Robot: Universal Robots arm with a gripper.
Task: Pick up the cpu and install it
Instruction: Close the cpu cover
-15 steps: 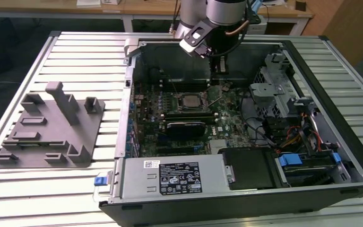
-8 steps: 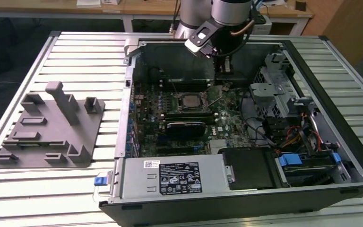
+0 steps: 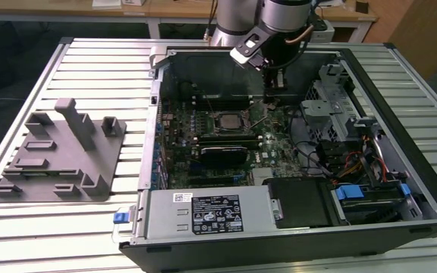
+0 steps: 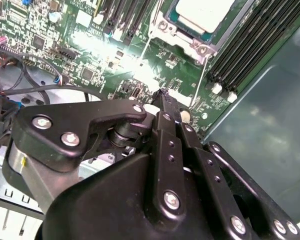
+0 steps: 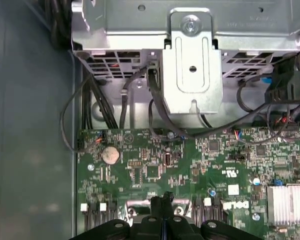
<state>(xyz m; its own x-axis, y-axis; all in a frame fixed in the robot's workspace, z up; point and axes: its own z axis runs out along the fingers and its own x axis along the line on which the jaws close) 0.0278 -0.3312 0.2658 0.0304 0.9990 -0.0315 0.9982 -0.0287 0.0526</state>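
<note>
An open computer case [image 3: 279,249] lay on its side on a slatted metal table [image 3: 89,62]. A gray holder block [image 3: 59,153] stood on the slats at the exterior view's left, well apart from the case.

Inside the case were the green motherboard [image 3: 273,142], a silver power supply [image 3: 203,211] along the near wall, and a metal drive cage [image 3: 332,99] at the exterior view's right. Dark cables [image 5: 92,102] ran from the cage down to the board.

The cpu [image 3: 229,120] sat in its metal-framed socket [image 4: 190,44] near the middle of the board. In the second wrist view the cpu [image 4: 205,11] showed a flat, silvery-white top ringed by the frame. Memory slots [image 4: 250,45] ran just beside the socket.

The gripper [image 3: 274,95] hung over the board at the exterior view's right of the cpu and apart from it. It was between the socket and the drive cage, near the far wall of the case. Its fingers [image 5: 157,207] were pressed together with nothing between them. Bare board lay beneath the fingertips, and the case walls bounded the space on every side.
</note>
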